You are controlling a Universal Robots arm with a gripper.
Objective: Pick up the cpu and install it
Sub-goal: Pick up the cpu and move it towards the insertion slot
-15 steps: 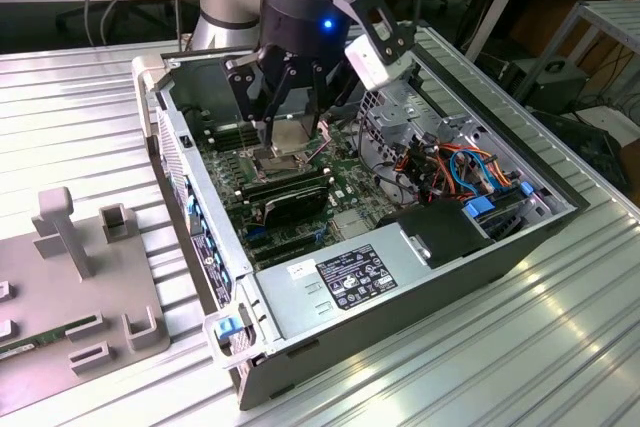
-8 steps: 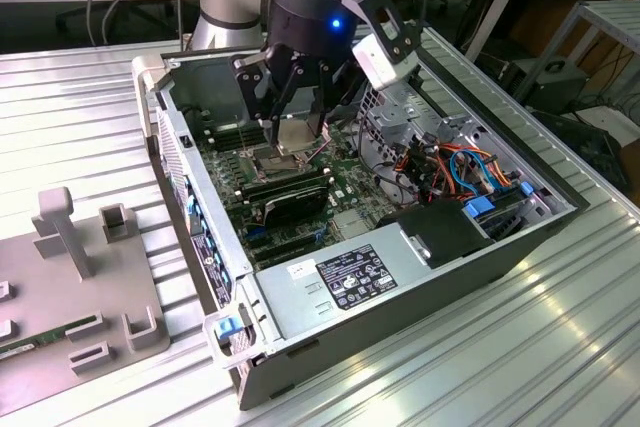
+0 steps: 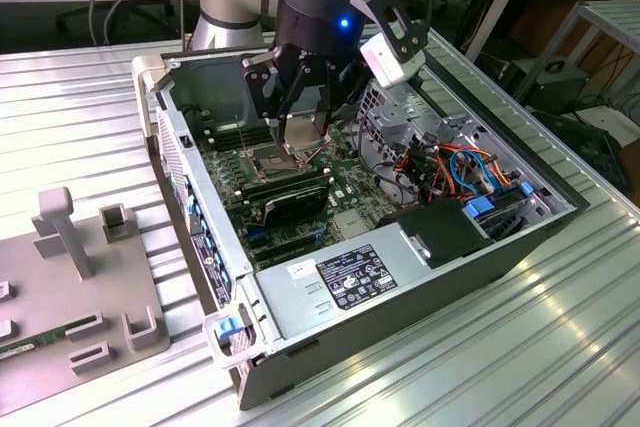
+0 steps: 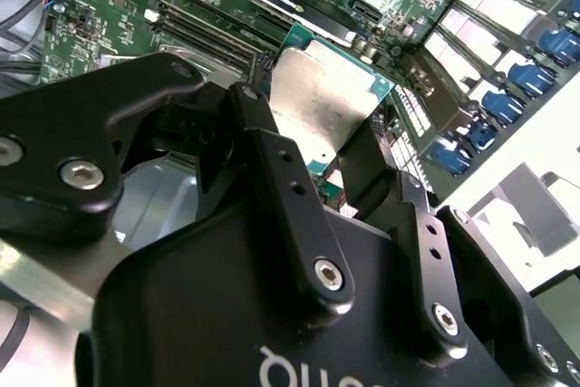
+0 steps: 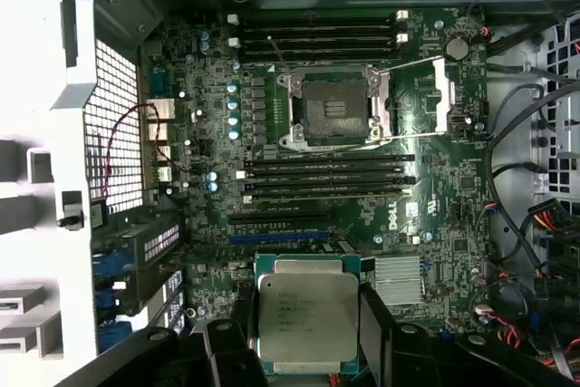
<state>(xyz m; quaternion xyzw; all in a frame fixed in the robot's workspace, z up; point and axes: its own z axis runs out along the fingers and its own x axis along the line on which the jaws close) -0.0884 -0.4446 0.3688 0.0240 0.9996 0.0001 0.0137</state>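
Note:
My gripper (image 3: 303, 125) hangs inside the open computer case, shut on the cpu (image 5: 306, 319), a thin square chip with a dull silver top and a green rim. In both wrist views the black fingers (image 4: 272, 160) press on two opposite edges of the cpu (image 4: 322, 101). The chip is held flat above the green motherboard (image 5: 435, 206), clear of it. The dark square socket (image 5: 331, 111) lies open with its metal frame and levers swung aside, a short way off from the chip. In the exterior view the socket (image 3: 268, 160) sits just below the gripper.
Black memory slots (image 5: 326, 178) flank the socket. The case's perforated wall (image 5: 113, 133) stands close by. A power supply (image 3: 350, 277) and a bundle of coloured cables (image 3: 450, 162) occupy the exterior view's right side. A grey fixture (image 3: 70, 277) with a memory stick (image 3: 30, 342) lies outside the case.

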